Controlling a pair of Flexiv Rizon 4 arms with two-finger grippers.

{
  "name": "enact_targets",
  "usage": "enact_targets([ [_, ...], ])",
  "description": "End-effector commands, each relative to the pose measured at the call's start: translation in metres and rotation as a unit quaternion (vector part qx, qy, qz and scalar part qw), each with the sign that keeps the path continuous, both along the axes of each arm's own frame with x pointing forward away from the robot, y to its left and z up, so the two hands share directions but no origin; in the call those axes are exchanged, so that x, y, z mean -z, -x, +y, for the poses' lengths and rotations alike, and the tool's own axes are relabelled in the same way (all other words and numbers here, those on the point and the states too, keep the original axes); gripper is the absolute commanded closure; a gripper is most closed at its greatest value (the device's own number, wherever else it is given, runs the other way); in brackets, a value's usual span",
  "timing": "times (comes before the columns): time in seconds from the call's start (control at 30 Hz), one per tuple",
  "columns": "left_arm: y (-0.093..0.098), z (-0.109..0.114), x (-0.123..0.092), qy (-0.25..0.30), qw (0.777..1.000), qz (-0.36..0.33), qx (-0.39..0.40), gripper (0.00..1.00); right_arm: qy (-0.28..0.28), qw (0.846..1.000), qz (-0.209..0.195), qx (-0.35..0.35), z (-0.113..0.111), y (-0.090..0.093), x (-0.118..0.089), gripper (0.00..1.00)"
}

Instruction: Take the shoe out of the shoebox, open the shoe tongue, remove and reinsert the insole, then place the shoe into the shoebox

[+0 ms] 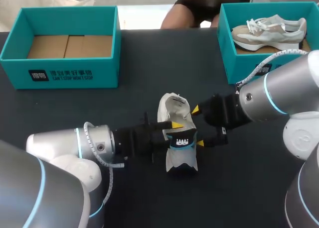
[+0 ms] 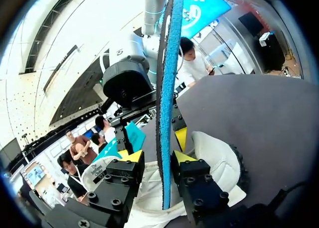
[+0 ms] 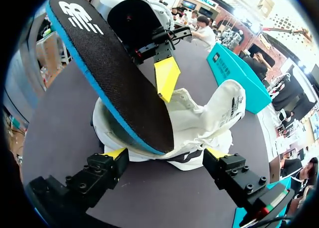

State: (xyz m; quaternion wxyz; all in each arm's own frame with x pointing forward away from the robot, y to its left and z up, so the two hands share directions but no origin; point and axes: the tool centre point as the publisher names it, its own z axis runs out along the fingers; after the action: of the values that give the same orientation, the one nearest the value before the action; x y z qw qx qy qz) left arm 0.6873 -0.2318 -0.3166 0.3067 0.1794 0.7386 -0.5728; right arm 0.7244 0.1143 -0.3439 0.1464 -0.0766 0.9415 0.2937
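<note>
Edgewise, insole [image 2: 167, 113] loose in left pincer [image 2: 157, 157]; right pincer [image 3: 165, 153] clamps shoe [image 3: 209, 123] sides.

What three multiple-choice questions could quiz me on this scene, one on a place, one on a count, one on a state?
1. Where is the second shoe? A in the right-hand shoebox; B in the left-hand shoebox; C on the table.
2. How many teal shoeboxes are there? A one; B two; C three.
3. How is the insole? A flat on the table; B fully inside the middle shoe; C raised, lower end in that shoe.
Answers: A, it lies in that box; B, one at each side; C, it stands up out of the shoe between the left gripper's fingers.
</note>
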Motion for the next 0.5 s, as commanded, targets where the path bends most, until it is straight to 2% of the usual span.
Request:
enact_targets([
  [0.03,0.008,0.002,-0.006,-0.002,1.000,0.000,-0.001,0.63,-0.001,1.000,-0.001,0.000,0.000,0.001,0.001,0.00],
  [0.23,0.013,0.003,-0.005,-0.017,1.000,0.009,-0.003,0.68,-0.001,1.000,-0.001,0.000,0.000,0.001,0.001,0.00],
  [0.3,0.014,0.004,-0.004,-0.022,1.000,0.010,-0.004,0.78,-0.001,1.000,-0.001,0.000,0.000,0.001,0.001,0.00],
  [0.37,0.016,0.004,-0.003,-0.021,1.000,0.013,-0.005,0.84,-0.001,1.000,-0.001,0.000,0.000,0.001,0.001,0.00],
  [0.4,0.017,0.004,-0.003,-0.021,1.000,0.013,-0.005,0.95,-0.001,1.000,-0.001,0.000,0.000,0.001,0.001,0.00],
  [0.43,0.018,0.003,-0.002,-0.021,1.000,0.014,-0.003,1.00,-0.001,1.000,-0.001,0.000,0.000,0.001,0.001,0.00],
  [0.5,0.018,0.000,0.001,-0.022,1.000,0.015,0.000,1.00,-0.001,1.000,-0.001,0.000,0.000,0.001,0.001,0.00],
])
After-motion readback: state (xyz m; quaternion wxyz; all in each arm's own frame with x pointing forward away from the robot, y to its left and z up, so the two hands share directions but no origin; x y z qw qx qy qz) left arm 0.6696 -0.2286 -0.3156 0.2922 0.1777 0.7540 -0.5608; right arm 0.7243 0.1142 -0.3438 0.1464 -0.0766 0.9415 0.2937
